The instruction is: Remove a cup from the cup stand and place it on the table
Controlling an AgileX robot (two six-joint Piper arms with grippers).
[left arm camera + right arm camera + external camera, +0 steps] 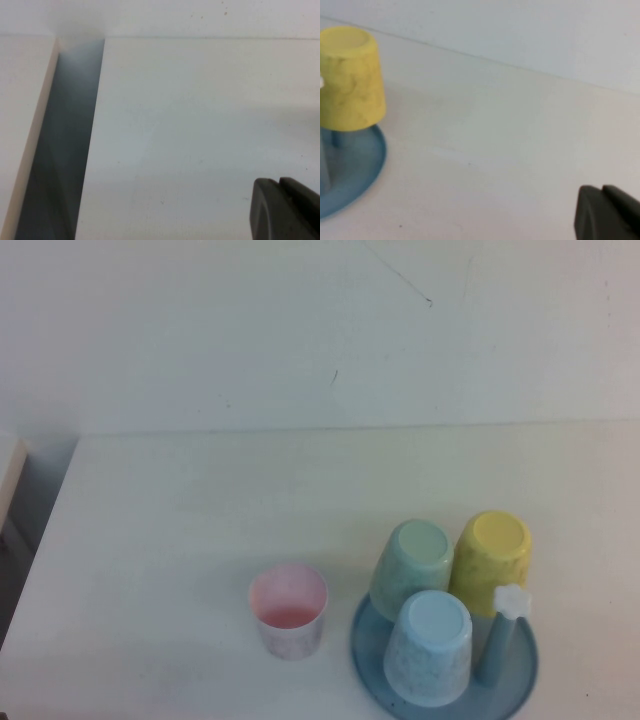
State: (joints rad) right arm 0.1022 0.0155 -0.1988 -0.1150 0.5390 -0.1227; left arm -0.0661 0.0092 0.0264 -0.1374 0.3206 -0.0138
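- The small pale pink speckled plastic tumbler [288,610] stands upright, mouth up, on the large plain white matte tabletop [180,530], just beside the round blue-grey plastic cup stand [515,680] and apart from its rim, so by my reading the task looks done.
- Neither arm shows in the high view. The left gripper [286,209] appears only as a dark corner over bare table near the table's edge gap; whether it is spread or pressed together I cannot tell. The right gripper [607,212] is likewise a dark corner near the stand, its state unreadable.
- Risk, as I judge it: any arm sweeping in low could clip the light, empty tumbler and tip it, or knock an inverted cup off its peg.
- Count: four cups in all (one pink on the table, three inverted on the stand): mint green cup [412,565], yellow cup [492,560], light blue speckled cup [430,645]. One bare blue peg with a white flower cap [500,635]. One stand, two grippers.
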